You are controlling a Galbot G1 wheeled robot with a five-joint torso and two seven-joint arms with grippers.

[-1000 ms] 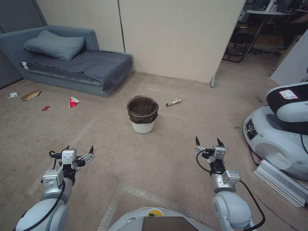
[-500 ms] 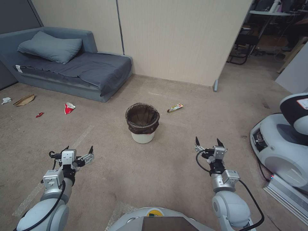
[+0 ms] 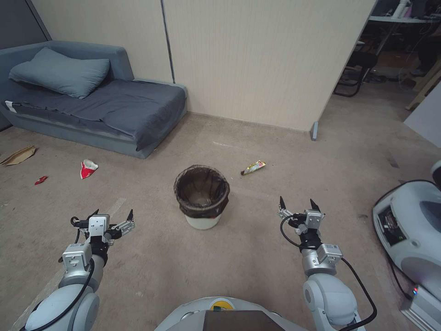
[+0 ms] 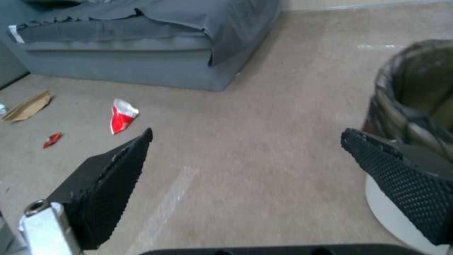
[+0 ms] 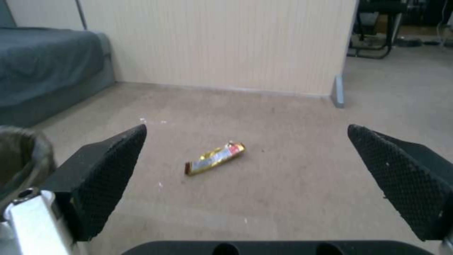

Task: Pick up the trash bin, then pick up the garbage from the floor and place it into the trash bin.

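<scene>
The trash bin (image 3: 201, 196), a white bucket lined with a dark bag, stands upright on the beige carpet floor (image 3: 257, 257) straight ahead; its rim also shows in the left wrist view (image 4: 415, 102). Garbage lies scattered: a gold snack wrapper (image 3: 253, 167) (image 5: 215, 158) beyond the bin to the right, a red-and-white wrapper (image 3: 87, 168) (image 4: 121, 115), a red scrap (image 3: 40, 179) and a brown paper bag (image 3: 18, 155) at the left. My left gripper (image 3: 112, 215) and right gripper (image 3: 296, 204) hover open and hold nothing, one either side of the bin and nearer to me.
A grey sofa (image 3: 92, 110) with a pillow stands at the back left against a beige partition wall (image 3: 257, 59). Another white robot base (image 3: 409, 230) sits on the right. Chairs and desks stand behind the partition's right end.
The whole head view has shifted: the bin and litter now appear nearer and lower, so the camera moved forward. Both arms hold the same pose with fingers open.
</scene>
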